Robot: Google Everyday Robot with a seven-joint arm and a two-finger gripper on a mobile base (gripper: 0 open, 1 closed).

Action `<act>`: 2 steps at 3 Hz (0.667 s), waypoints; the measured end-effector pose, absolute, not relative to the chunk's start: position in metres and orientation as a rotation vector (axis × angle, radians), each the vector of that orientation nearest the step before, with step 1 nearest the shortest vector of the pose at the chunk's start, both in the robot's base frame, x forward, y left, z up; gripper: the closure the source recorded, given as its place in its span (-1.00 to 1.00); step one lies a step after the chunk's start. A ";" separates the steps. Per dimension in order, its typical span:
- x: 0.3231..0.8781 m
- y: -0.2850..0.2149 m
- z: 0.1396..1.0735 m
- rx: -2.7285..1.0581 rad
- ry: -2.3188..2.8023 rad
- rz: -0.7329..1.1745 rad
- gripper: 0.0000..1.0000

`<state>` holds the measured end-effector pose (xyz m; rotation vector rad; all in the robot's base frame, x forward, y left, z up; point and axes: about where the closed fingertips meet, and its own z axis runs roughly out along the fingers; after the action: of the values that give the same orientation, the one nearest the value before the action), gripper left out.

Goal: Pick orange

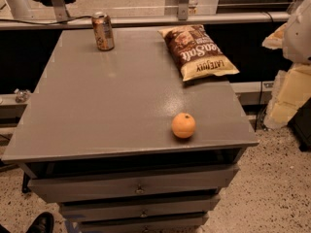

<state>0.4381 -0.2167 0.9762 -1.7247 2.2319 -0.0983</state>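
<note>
The orange is a small round fruit resting on the grey cabinet top, close to its front right corner. Nothing touches it. My gripper shows as a pale white and cream shape at the right edge of the view. It hangs beyond the cabinet's right side, well to the right of the orange and farther back, and holds nothing that I can see.
A soda can stands upright at the back left of the top. A brown chip bag lies flat at the back right. Drawers sit below the front edge, with speckled floor to the right. A rail runs behind the cabinet.
</note>
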 end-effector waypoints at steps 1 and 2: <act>0.438 -0.217 0.976 -1.725 2.232 -0.098 -1.00; 0.438 -0.215 0.976 -1.722 2.216 -0.078 -1.00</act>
<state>0.4382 -0.2147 0.9761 -1.7224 2.2155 -0.0783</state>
